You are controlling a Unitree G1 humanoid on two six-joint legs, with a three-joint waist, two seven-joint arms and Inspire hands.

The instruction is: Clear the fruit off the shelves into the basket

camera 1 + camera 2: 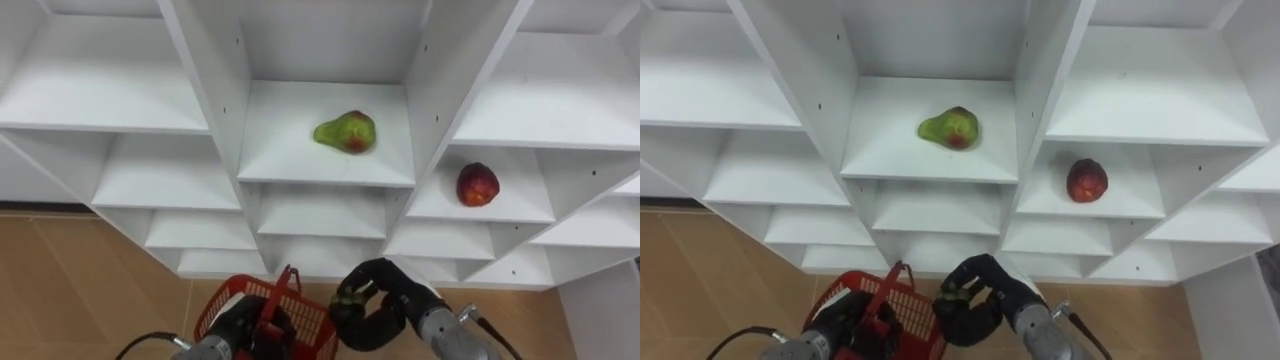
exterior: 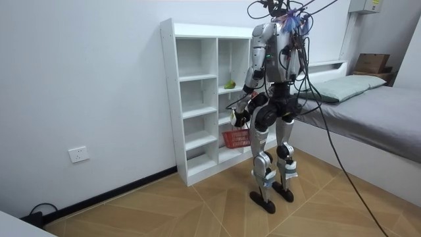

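**One fruit in hand, two left on the shelves**

The right robot hand [image 1: 378, 308] is curled shut round a small greenish thing [image 1: 347, 294], a fruit I'd guess, just beside the red basket [image 1: 305, 318]. The left robot hand [image 1: 243, 325] is clamped on the basket's handle. Further out in the closet [image 1: 330, 170], the pear [image 1: 346, 132] lies on its side up ahead of the right robot hand, long axis across the shelf. A red fruit [image 1: 477, 185] sits one cubby to the right. The right arm's nearer to both.

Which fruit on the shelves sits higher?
The green pear in the middle column; the red fruit lies on a lower shelf in the column to its right.
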